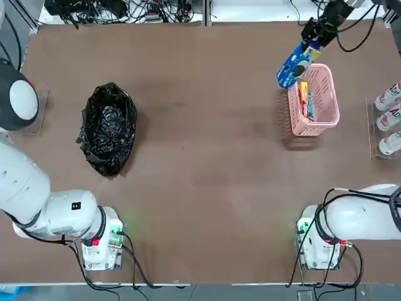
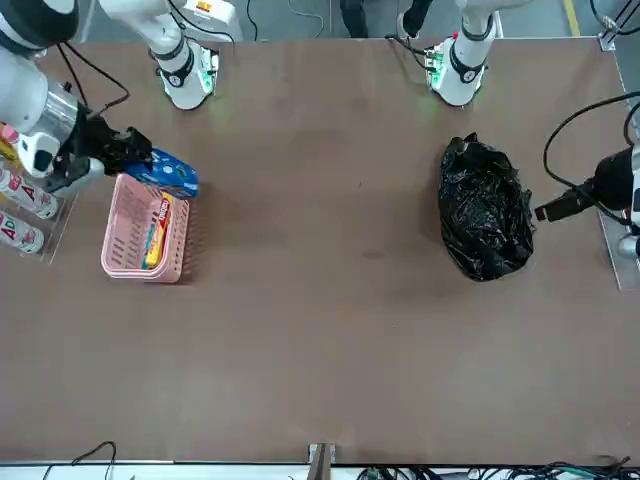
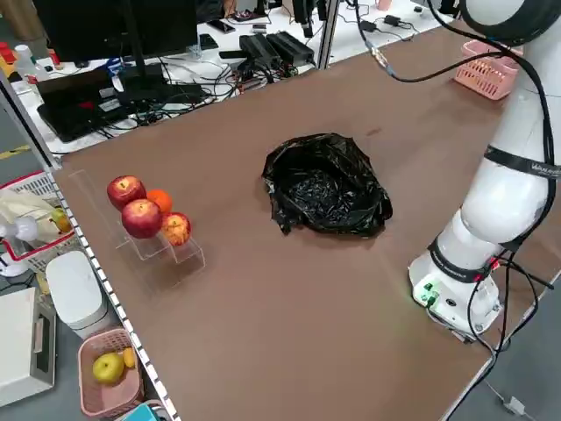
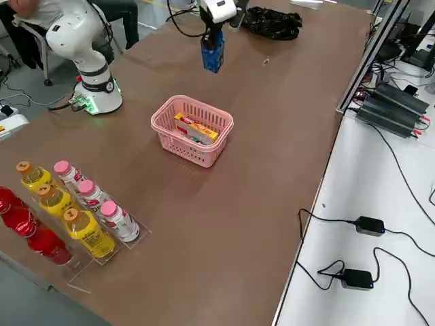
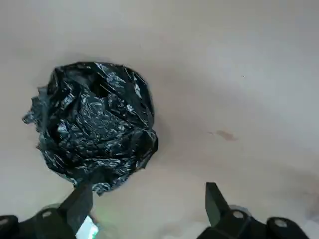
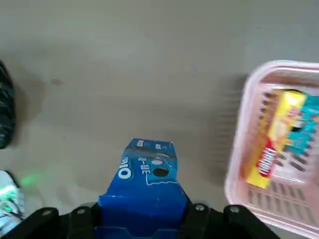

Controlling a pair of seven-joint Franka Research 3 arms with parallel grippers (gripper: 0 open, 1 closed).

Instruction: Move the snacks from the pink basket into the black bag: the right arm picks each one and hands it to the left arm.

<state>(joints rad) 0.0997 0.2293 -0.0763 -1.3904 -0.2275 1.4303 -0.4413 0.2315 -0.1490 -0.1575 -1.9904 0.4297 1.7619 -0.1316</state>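
Top view, upper right: the right gripper (image 1: 311, 39) is clamped on the blue packet (image 1: 294, 65), held just beside the pink basket (image 1: 327, 116), where the yellow packet (image 1: 303, 95) and teal packet (image 1: 309, 105) remain. A good handover would present the packet's free end toward mid-table. The left gripper (image 5: 149, 209) hovers, fingers apart, above the black bag (image 1: 108, 128) at left.

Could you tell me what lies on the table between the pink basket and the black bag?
Nothing: in the top view the brown table is bare between the pink basket and the black bag; the front view agrees.
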